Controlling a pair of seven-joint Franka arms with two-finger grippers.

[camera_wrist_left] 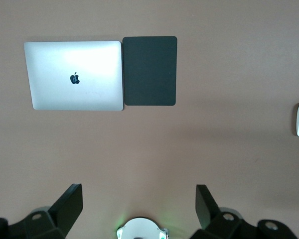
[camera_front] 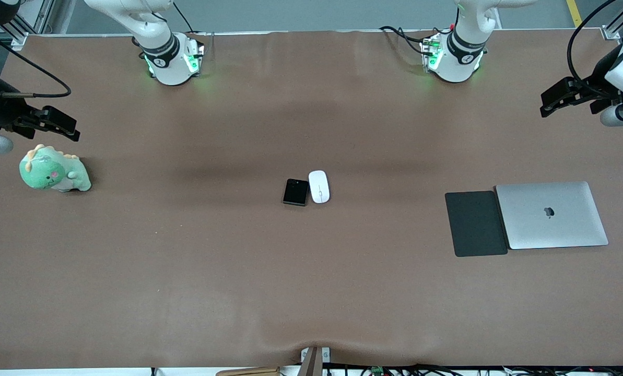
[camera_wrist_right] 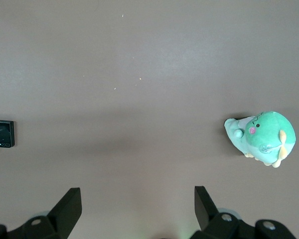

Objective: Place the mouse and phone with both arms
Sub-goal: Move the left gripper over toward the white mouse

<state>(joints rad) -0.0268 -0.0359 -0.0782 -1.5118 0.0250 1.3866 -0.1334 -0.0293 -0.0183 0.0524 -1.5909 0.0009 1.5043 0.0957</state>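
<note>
Lying side by side at frame centre, the phone point(camera_front: 296, 192) and mouse point(camera_front: 319, 186) rest on the bench point(camera_front: 311, 292). Left gripper point(camera_front: 550, 106), upper right, and right gripper point(camera_front: 63, 127), upper left, hover wide open, empty.

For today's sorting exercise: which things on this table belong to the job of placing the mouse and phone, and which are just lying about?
Job: mouse, phone, open left gripper, open right gripper.
Lying about: laptop, mouse pad, green plush toy.
</note>
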